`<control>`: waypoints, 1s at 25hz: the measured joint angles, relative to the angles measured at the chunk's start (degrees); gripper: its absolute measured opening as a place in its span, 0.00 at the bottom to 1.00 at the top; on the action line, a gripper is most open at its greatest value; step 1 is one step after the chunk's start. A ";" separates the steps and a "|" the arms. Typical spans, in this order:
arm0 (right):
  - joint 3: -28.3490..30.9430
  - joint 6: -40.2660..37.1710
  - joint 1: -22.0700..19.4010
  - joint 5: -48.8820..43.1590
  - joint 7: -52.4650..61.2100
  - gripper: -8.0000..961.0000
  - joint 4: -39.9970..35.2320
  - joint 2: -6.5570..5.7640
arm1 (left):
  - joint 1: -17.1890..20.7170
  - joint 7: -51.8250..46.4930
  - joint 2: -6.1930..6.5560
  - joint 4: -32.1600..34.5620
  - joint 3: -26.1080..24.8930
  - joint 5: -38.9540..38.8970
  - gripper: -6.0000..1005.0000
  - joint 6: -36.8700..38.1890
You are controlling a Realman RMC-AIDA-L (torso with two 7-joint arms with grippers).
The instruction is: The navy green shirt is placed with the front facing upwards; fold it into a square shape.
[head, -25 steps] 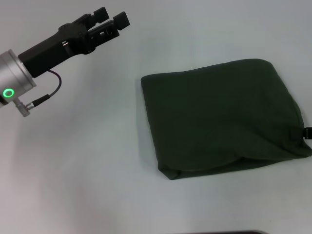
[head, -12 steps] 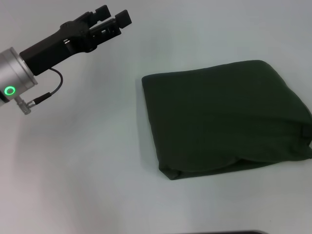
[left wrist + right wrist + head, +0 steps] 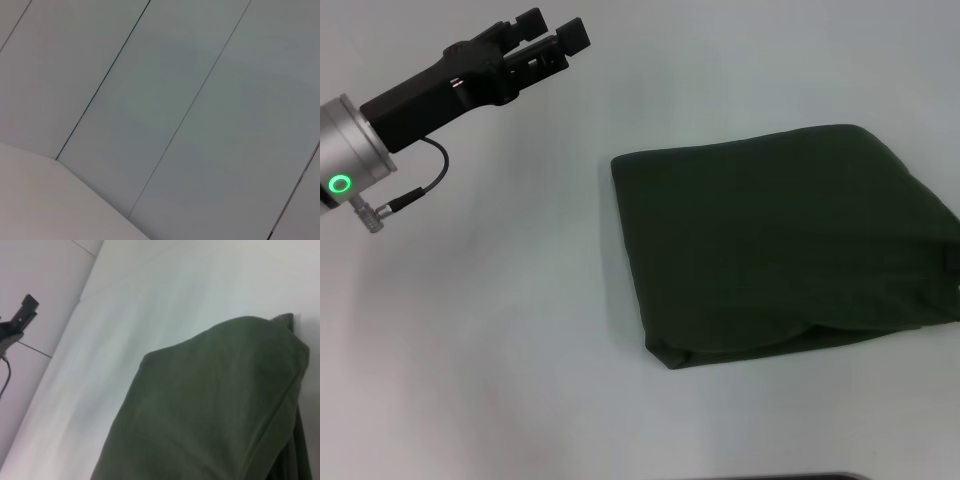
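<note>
Olive cotton filled the right half of my head view: the navy green shirt [image 3: 785,245] lay on the white table [image 3: 500,350] as a plump, roughly square bundle, plain green side up, its near edge bulging where the layers curled under. No lettering showed.

My left gripper [image 3: 548,38] hung in the air at the far left, well apart from the shirt, its fingers wide apart and holding nothing. Its wrist camera showed only pale wall panels. The right gripper was out of the head view, and its own camera did not show its fingers (so I could not tell whether they were parted or closed); that camera looked across the shirt from just beside its right edge.

I judged the folding essentially finished, so the step in hand was adjusting the shirt's right edge with the right gripper. To do that well I would ease the right edge into line, without dragging a layer, then check that the corners sat square.

Against the frame a second before, the small black tip at the shirt's right edge had gone from view, and the left gripper had barely shifted.
</note>
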 joint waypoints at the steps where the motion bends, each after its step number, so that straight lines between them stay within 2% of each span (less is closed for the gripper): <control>1: 0.29 -0.36 0.01 0.00 0.01 0.02 0.00 -0.09 | 0.01 0.00 0.00 0.00 0.00 -0.02 0.90 0.00; 12: 0.88 0.24 0.10 -0.20 0.31 0.02 0.02 -0.33 | -0.05 0.00 0.01 0.09 0.00 -0.10 0.90 -0.04; 18: 0.27 3.50 0.11 -0.28 1.55 0.02 0.61 0.10 | -0.05 0.00 0.01 0.11 0.00 0.00 0.90 -0.07; 25: -0.76 3.74 0.19 -0.33 1.86 0.04 0.77 0.32 | -0.05 0.00 0.01 0.30 0.00 0.06 0.90 -0.07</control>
